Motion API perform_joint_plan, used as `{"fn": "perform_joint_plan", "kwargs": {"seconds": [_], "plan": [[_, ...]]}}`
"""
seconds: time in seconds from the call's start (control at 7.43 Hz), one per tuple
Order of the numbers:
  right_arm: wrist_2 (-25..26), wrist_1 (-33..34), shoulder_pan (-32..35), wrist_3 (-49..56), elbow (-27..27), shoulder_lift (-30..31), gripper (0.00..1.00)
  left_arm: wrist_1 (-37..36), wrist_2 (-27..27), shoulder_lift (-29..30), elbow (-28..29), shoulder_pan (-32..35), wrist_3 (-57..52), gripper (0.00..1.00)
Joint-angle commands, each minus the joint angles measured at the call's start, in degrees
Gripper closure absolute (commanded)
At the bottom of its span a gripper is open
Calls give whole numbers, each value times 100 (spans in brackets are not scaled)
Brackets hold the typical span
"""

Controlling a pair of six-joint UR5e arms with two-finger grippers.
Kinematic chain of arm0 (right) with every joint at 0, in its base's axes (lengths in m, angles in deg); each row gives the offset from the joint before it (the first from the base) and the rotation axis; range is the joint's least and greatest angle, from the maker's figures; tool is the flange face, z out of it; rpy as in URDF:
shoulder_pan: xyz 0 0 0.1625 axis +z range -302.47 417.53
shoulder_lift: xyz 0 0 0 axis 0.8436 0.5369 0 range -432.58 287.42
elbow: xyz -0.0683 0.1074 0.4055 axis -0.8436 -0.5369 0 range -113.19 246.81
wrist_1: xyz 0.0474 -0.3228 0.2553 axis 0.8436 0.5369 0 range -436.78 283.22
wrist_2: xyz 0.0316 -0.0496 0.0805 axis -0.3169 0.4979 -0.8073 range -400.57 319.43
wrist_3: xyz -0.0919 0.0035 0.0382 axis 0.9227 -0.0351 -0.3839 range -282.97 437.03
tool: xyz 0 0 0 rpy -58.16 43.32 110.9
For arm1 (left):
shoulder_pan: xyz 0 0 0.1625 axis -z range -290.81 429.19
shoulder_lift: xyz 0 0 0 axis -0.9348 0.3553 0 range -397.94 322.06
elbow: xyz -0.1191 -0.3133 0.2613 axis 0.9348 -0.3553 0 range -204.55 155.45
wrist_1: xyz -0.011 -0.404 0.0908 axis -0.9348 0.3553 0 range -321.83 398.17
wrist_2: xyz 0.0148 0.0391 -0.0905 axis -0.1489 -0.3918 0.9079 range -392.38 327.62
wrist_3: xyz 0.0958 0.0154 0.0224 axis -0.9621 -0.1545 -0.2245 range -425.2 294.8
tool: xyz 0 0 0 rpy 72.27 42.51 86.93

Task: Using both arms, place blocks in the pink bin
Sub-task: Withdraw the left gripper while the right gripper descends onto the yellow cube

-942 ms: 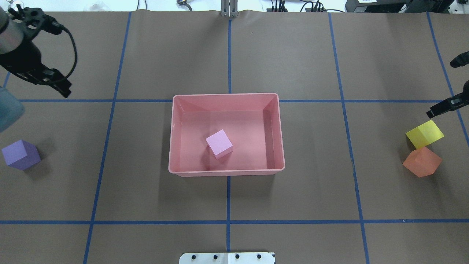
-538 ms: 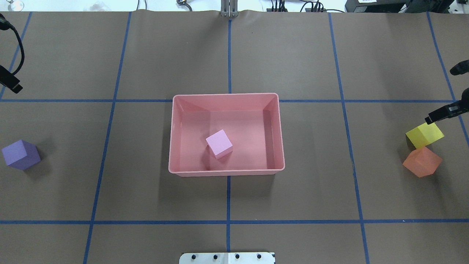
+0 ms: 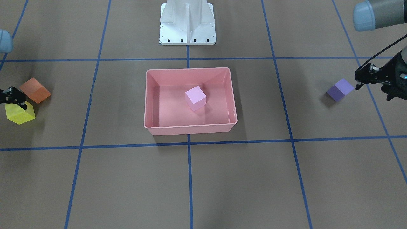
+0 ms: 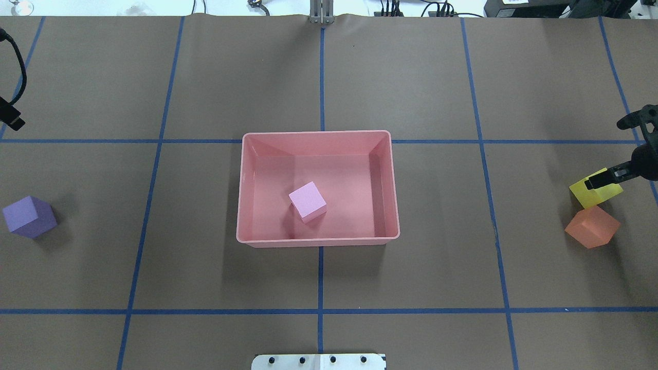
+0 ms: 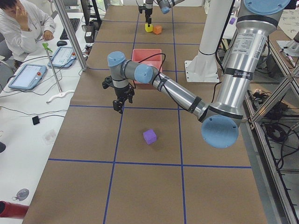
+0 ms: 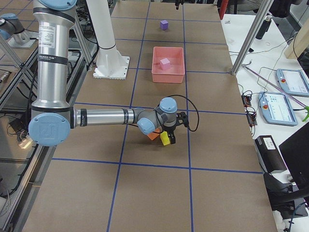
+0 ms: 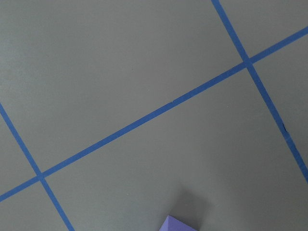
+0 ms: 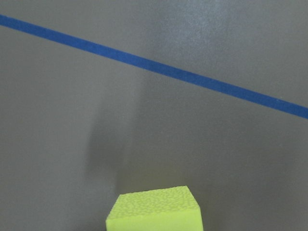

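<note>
The pink bin (image 4: 316,134) sits mid-table with the pale pink-lilac block (image 4: 307,201) inside it. The purple block (image 4: 29,216) lies at the far left. The yellow block (image 4: 591,194) and orange block (image 4: 592,226) touch at the far right. My right gripper (image 4: 606,156) is open and hangs just over the yellow block, with one finger across its top; the block's top also shows in the right wrist view (image 8: 154,211). My left gripper (image 3: 361,79) is open and empty, above the table beside the purple block (image 3: 340,89), whose corner shows in the left wrist view (image 7: 179,224).
The white robot base (image 3: 187,24) stands on the near side of the bin. Blue tape lines (image 4: 321,311) grid the brown table cover. A seated operator (image 5: 23,23) and tablets are at a side table beyond the far edge.
My left arm has swung out to the view's left edge. My right gripper has come down onto the yellow block. No block has moved.
</note>
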Motion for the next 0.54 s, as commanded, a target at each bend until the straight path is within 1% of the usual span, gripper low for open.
{"fn": "perform_joint_plan", "kwargs": {"seconds": [0.0, 0.13, 0.27, 0.4], "plan": [[103, -76, -192, -63, -44, 13, 0, 0, 15, -6, -31, 4, 17, 0], [156, -67, -288, -63, -44, 22, 0, 0, 111, -6, -40, 4, 25, 0], [182, -58, -315, -54, -53, 22, 37, 0, 112, -15, -40, 4, 25, 0], [165, -15, -324, -54, -53, 5, 88, 0, 112, -15, -31, 13, 34, 0]]}}
